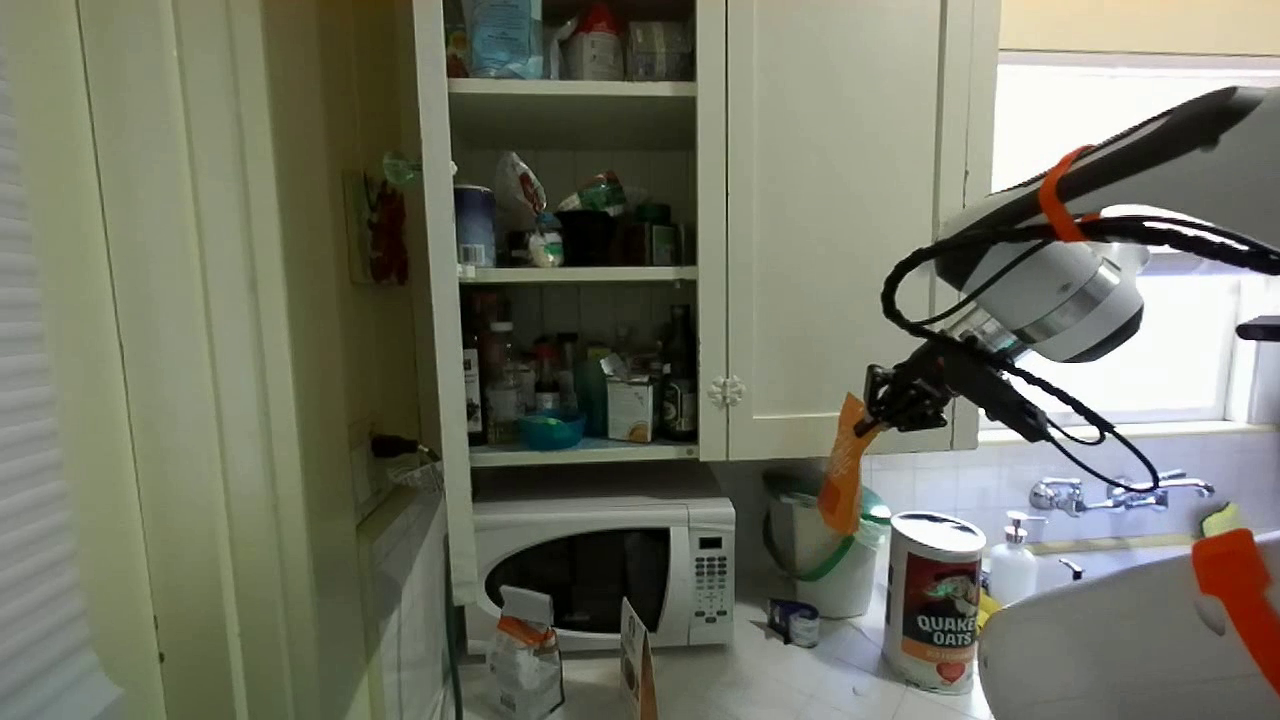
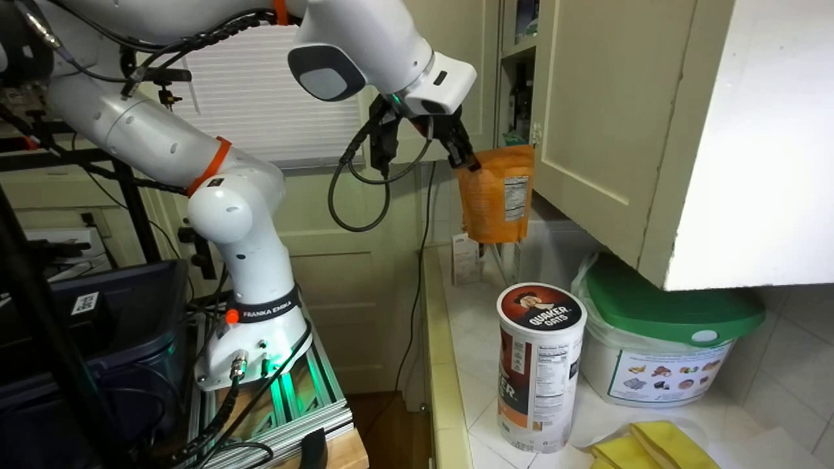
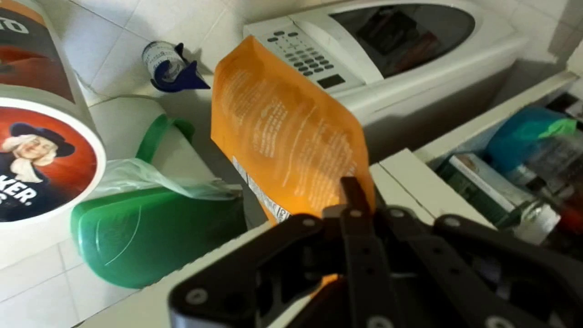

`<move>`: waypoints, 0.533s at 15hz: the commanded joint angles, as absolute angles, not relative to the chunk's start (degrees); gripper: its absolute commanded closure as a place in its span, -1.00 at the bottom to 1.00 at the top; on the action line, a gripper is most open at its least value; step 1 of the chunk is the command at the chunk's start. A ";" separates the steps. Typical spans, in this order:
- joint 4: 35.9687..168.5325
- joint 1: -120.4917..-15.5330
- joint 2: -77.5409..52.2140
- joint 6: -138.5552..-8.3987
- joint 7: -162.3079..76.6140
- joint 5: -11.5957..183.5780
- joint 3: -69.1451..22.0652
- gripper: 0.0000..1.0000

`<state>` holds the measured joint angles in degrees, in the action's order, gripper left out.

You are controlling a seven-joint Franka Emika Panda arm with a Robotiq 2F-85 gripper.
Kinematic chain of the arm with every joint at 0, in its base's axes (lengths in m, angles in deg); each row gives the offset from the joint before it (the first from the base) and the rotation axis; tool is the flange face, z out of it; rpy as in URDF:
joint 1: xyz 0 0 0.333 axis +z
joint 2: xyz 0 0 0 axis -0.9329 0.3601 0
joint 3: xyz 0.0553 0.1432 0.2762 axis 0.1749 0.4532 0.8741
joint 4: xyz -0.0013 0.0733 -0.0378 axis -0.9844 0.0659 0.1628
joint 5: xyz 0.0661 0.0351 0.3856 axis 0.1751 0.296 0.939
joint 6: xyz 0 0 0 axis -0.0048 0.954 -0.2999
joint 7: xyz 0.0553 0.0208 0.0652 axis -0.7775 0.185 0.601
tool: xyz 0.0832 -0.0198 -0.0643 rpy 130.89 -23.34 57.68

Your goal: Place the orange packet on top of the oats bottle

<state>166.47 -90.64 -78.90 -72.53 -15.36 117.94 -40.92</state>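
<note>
The orange packet (image 1: 847,480) hangs tilted in the air from my gripper (image 1: 868,425). It also shows in an exterior view (image 2: 490,205) with its label facing out, and in the wrist view (image 3: 282,127). My gripper (image 2: 472,163) is shut on one upper corner of the packet; in the wrist view the fingers (image 3: 357,198) press against it. The oats bottle (image 1: 930,610) stands upright on the counter with its lid on. In an exterior view the bottle (image 2: 539,371) stands below and nearer than the packet, apart from it. In the wrist view the bottle (image 3: 41,64) is at the left edge, partly cut off.
A white bin with a green lid (image 2: 671,306) stands beside the bottle. The cabinet door (image 1: 835,220) is close to the gripper. A microwave (image 1: 600,520), a small dark blue can (image 1: 795,622), a soap dispenser (image 1: 1014,565) and yellow cloths (image 2: 658,449) are on or around the counter.
</note>
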 commanded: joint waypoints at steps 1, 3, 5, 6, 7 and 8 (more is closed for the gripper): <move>164.54 -91.22 -81.44 -73.97 -24.15 116.49 -44.53 0.99; 162.80 -90.53 -79.54 -76.07 -27.00 117.03 -45.78 0.99; 162.07 -90.27 -78.07 -79.49 -30.00 117.55 -46.36 0.99; 161.86 -89.97 -77.20 -81.95 -31.36 118.09 -46.73 0.99; 161.47 -89.36 -75.98 -83.68 -32.56 118.41 -47.25 0.99; 161.13 -88.78 -74.65 -85.72 -33.62 118.68 -47.72 0.99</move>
